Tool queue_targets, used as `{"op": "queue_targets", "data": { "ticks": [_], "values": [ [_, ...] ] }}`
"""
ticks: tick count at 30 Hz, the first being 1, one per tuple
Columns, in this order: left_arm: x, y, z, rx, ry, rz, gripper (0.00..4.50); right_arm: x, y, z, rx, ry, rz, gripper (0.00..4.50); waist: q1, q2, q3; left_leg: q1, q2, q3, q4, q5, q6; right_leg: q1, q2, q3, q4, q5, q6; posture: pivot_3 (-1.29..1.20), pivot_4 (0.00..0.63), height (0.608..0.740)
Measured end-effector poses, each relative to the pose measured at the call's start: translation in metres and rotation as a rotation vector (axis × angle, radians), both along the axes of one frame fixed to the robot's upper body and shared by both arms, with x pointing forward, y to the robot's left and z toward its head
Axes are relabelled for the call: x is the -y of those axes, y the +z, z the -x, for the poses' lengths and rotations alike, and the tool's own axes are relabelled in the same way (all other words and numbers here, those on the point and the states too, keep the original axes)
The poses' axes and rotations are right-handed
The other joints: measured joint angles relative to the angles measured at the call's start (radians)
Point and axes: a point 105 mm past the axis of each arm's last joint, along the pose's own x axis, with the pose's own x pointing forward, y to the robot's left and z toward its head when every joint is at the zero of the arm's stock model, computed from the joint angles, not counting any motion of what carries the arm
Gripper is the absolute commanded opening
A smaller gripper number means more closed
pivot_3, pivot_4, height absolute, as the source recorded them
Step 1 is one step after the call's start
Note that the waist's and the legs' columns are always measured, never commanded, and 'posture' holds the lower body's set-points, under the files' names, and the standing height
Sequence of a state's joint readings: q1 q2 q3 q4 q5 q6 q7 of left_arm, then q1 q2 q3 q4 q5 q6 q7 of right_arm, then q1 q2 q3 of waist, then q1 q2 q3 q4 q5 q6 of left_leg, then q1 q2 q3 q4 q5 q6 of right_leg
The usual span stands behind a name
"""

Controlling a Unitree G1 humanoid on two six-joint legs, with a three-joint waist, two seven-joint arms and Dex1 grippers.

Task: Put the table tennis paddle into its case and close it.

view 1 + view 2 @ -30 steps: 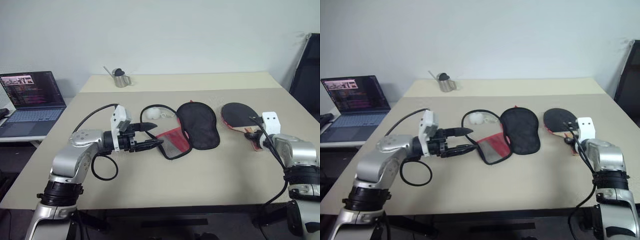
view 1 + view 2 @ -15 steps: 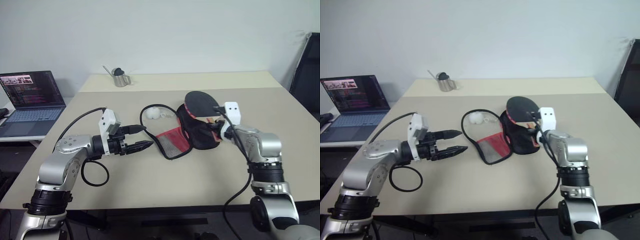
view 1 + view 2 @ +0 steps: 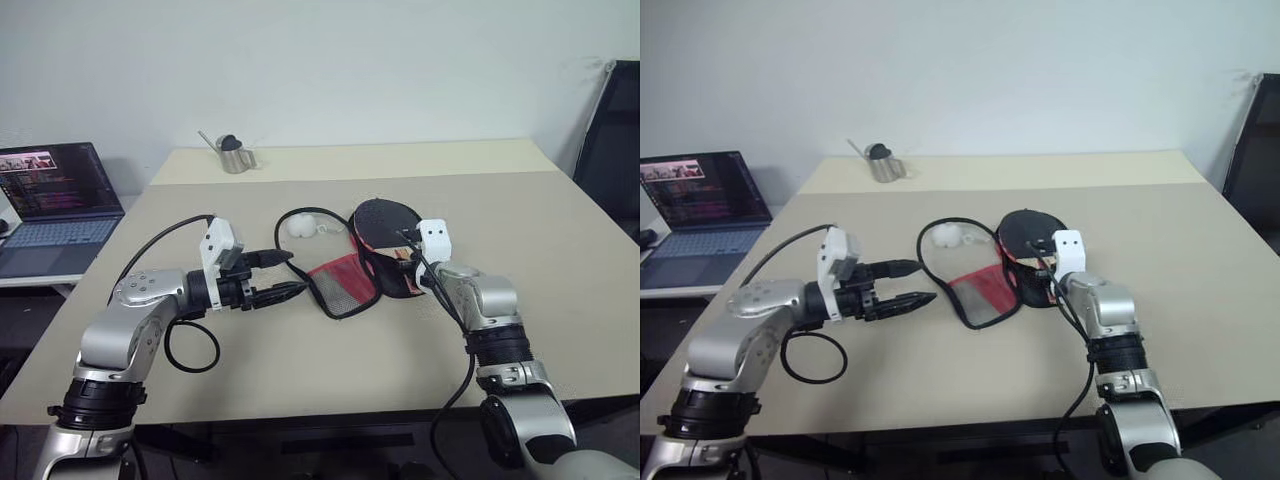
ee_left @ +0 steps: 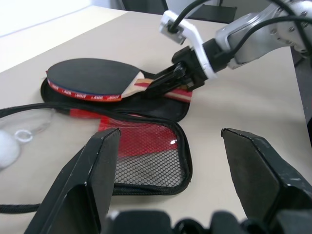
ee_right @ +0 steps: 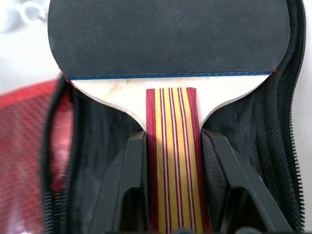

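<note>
While right claw (image 5: 170, 204) is pinching paddle (image 5: 165, 44) handle, we are judging it stiff, light; case (image 4: 146, 161) floppy; left claw (image 4: 175, 170) spread.

Paddle (image 5: 165, 36) blade's top beyond picture edge

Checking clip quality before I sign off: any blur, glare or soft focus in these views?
Right wrist view: table tennis paddle sharp, the case smeared at one side. Left wrist view: the left gripper's fingers loom soft, a glint on the case's mesh; right gripper crisp. Head views: even light, faint shadows on the table.
</note>
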State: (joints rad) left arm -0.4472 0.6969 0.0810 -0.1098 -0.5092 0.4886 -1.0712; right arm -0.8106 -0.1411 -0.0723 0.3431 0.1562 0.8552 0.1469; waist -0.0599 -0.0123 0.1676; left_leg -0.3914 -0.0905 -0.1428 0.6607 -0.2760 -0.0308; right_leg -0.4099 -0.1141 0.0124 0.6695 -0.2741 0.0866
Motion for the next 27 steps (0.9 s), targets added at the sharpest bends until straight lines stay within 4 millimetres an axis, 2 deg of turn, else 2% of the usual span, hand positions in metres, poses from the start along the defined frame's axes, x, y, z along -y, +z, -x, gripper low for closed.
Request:
{"op": "queue_targets", "data": {
  "ticks": [13, 23, 27],
  "values": [
    [0.004, 0.001, 0.0, 0.004, -0.01, 0.009, 3.62, -0.007, -0.004, -0.012, 0.009, -0.026, 0.033, 1.1, -0.001, 0.0, 0.0, 0.001, 0.002, 0.006, 0.002, 0.0, 0.0, -0.004, 0.002, 0.006, 0.008, 0.0, 0.0, 0.0, 0.15, 0.74],
    [0.004, 0.001, -0.001, 0.006, -0.011, 0.011, 3.62, -0.012, -0.001, -0.012, 0.015, -0.049, 0.006, 4.48, -0.003, 0.0, 0.0, 0.001, 0.003, 0.007, 0.002, 0.0, 0.0, -0.005, 0.003, 0.007, 0.009, 0.0, 0.0, 0.0, 0.15, 0.74],
    [0.005, 0.001, -0.002, 0.014, 0.001, 0.015, 3.62, -0.021, 0.012, -0.01, 0.058, -0.021, -0.009, 4.48, -0.003, 0.0, 0.0, 0.001, 0.004, 0.008, 0.001, 0.0, 0.0, -0.006, 0.004, 0.007, 0.009, 0.0, -0.001, 0.0, 0.15, 0.74]
  ]
}}
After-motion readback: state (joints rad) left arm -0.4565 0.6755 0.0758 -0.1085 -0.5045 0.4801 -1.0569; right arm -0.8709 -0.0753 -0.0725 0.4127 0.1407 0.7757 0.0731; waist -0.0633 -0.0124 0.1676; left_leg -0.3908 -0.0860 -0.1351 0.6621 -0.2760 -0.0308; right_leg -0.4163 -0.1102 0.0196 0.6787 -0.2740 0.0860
